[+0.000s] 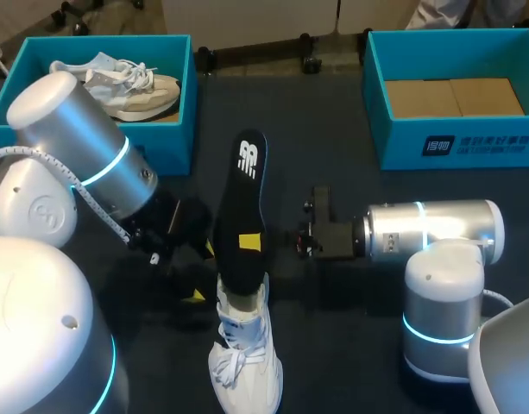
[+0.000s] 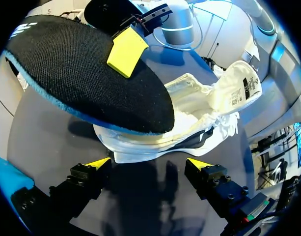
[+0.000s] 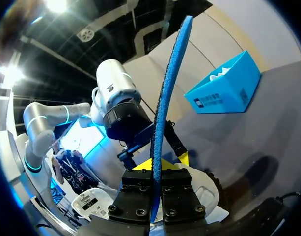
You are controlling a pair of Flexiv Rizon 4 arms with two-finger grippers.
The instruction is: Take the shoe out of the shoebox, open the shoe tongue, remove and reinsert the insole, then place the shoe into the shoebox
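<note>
Two robot arms at a dark table [image 1: 350,336], shown from above and from both wrists. A white shoe [image 1: 247,366] is stood on the table near the robot's edge, approx. centre, toe toward the robot, w/ the tongue [image 2: 243,83] folded open. A black insole [image 1: 242,194] w/ a blue underside is seen fully out of the shoe. One end is just above the opening and the rest is raised up and away toward the table's far side. Its long axis is thus lined up roughly w/ the shoe's length and tilted upward.

The right gripper [image 1: 250,243] is set across that axis from the right and is clamped on the insole at about mid-length. One yellow tip is shown pressed on the top face. In the right wrist view the insole [image 3: 163,98] is seen edge-on, pinched betw. the two fingers. The left gripper [image 2: 148,164] is held low just beside the shoe's left side, fingers spread wide w/ nothing betw. them. The shoe [image 2: 189,118] is placed ahead of the tips, untouched.

The step is judged to be insole removal or reinsertion; which one can't be told. The next move is judged to depend on the insole being slid along its own axis by the right arm. The shoe could perhaps be steadied by the left, the nearer arm to it.

A blue shoebox [image 1: 173,129] w/ other footwear is set far left, and a second shoebox [image 1: 437,147] far right.
</note>
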